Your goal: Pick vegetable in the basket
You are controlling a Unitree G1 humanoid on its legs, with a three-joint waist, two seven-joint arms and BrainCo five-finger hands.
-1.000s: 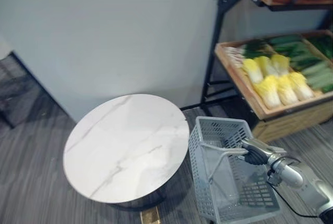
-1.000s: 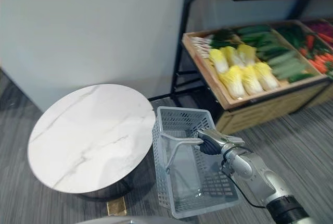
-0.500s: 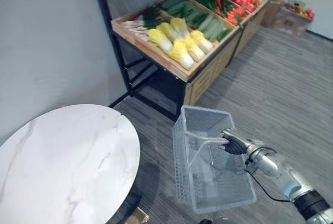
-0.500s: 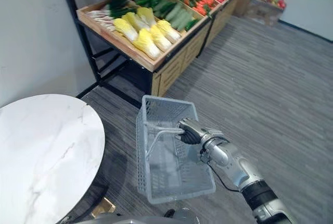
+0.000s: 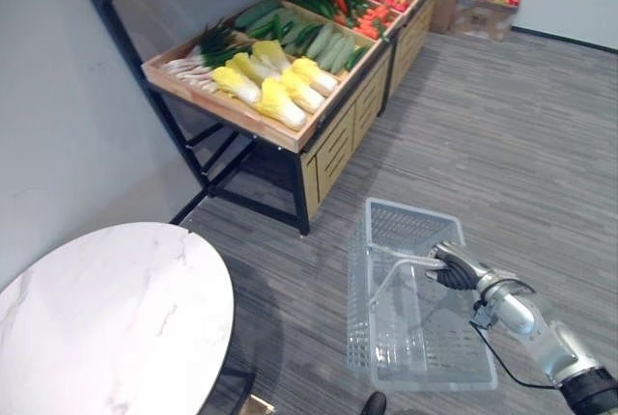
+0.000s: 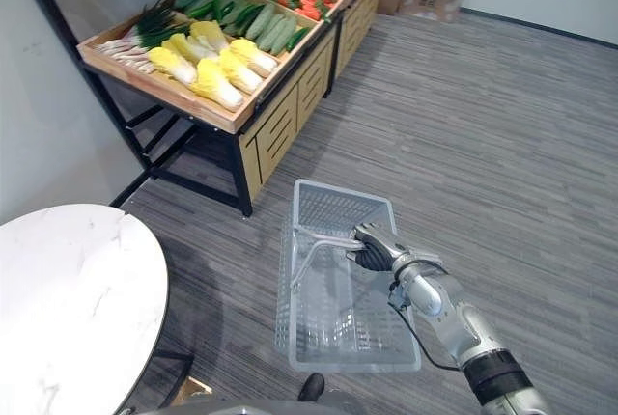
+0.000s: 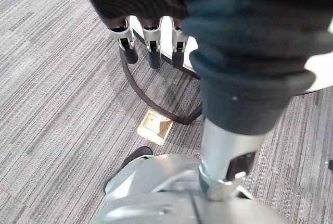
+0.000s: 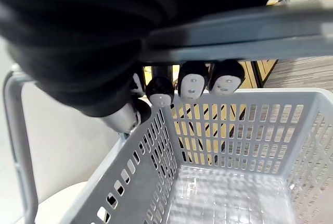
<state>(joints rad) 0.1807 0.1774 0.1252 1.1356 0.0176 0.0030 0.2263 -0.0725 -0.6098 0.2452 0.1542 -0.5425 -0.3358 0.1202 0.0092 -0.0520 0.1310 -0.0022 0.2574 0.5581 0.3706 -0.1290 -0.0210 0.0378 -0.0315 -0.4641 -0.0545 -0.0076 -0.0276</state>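
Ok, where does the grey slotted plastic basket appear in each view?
Left eye view: lower right, grey slotted plastic basket held by right hand.
Right eye view: lower centre.
Right wrist view: mesh walls past that hand.
Left wrist view: left hand beside round white marble table.
Shared landmark: that table.

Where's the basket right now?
In the eye views, the grey basket hangs by its handle from the right hand, right of the marble table, before the vegetable stand.
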